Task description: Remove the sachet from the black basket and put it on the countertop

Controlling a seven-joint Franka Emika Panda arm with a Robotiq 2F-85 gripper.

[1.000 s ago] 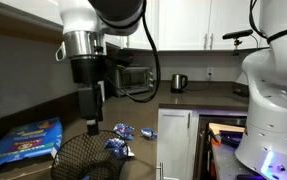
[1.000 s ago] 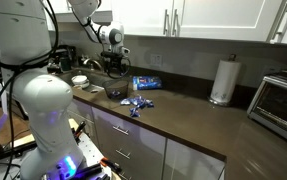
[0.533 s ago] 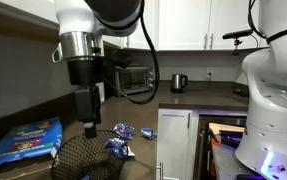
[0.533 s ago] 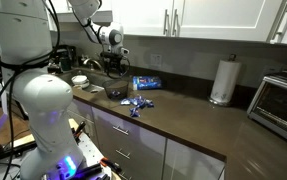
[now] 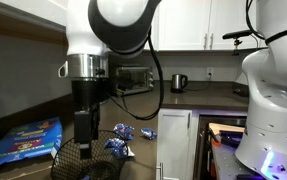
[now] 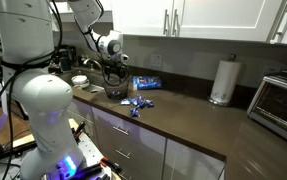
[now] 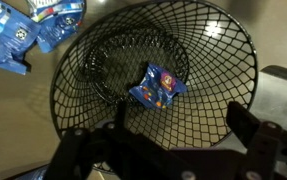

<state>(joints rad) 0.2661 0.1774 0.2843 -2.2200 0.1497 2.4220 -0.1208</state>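
From the wrist view, looks down between the spread, empty fingers [image 7: 255, 135] of the gripper [image 7: 168, 150] into the black basket [image 7: 218, 60], onto one blue-and-white sachet [image 7: 158, 87] lying flat on the mesh floor at the edge, against the wall. By the crinkled foil, probably light, limp and slippery, apt to buckle or skate on the wire; best pinched across a raised crimped edge, not pressed flat. Takes in spare sachets [image 7: 23, 35] outside the rim on the countertop [image 7: 13, 110]. In an exterior view, catches the gripper [image 5: 84, 140] hanging at the mouth of the black basket [image 5: 68, 165], spare sachets [image 5: 123, 131] just beside it, a large printed blue box [image 5: 23, 140] further off; offers a glimpse of the sachet inside. In an exterior view, places the gripper [image 6: 114, 76] over the black basket [image 6: 116, 91] near the counter's end, with smooth, bare countertop [image 6: 188, 125] stretching toward a paper towel roll [image 6: 221, 80] and toaster oven [image 6: 283, 100], white cabinets [image 6: 213, 20] above: ample, level room for setting down.
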